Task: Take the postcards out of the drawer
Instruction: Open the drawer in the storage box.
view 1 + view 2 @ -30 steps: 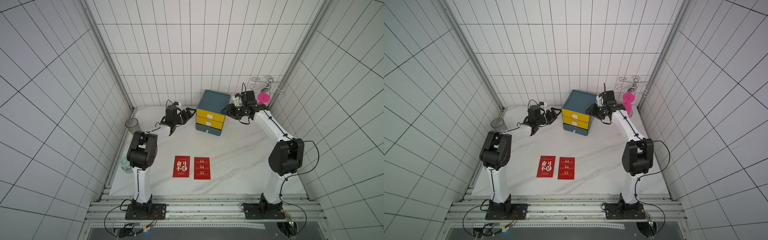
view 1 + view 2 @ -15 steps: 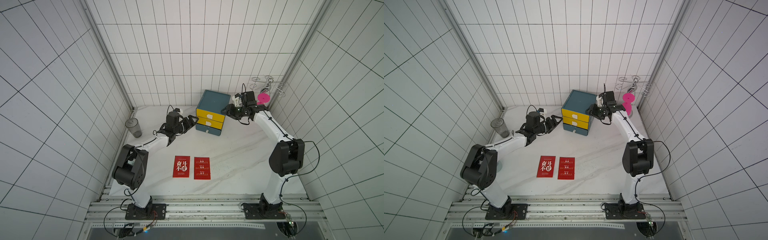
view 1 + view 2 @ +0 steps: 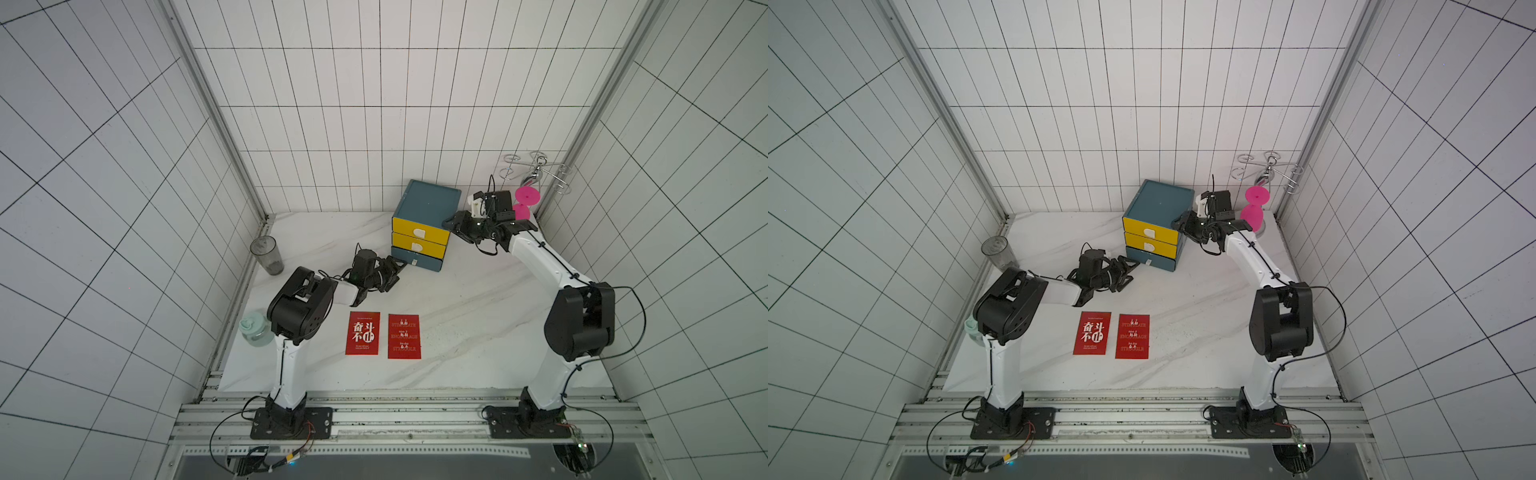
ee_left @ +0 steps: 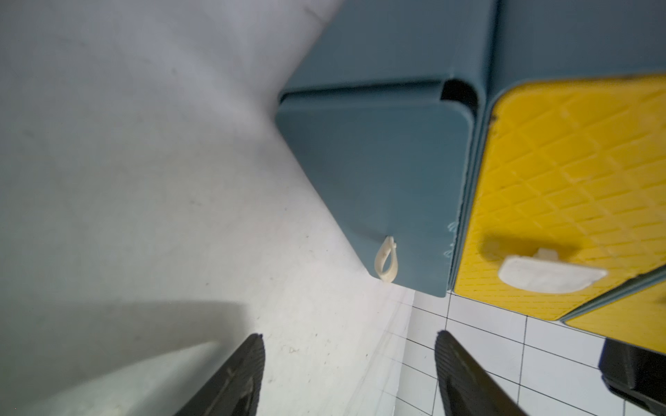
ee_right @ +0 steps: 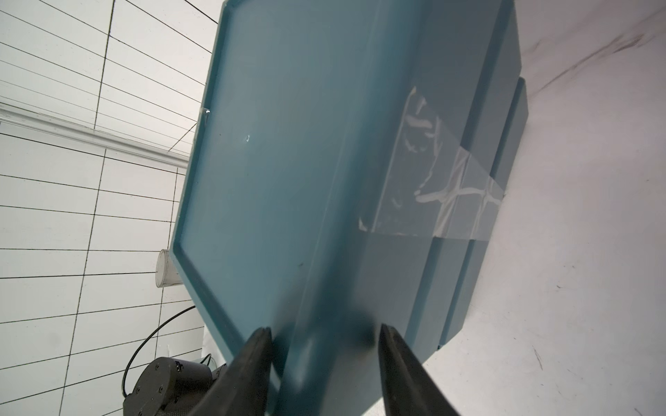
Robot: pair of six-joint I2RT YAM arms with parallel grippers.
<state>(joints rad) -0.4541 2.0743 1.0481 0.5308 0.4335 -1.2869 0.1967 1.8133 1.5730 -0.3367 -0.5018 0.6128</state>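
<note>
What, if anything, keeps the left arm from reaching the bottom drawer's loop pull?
Nothing visible, so probably yes: the left gripper is open, pointed at the bottom drawer, with bare table before its loop pull.

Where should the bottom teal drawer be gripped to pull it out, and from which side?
Grip the small white loop on the front of the bottom drawer, coming straight at that front. The front is otherwise flat; only the loop protrudes for the fingers.
</note>
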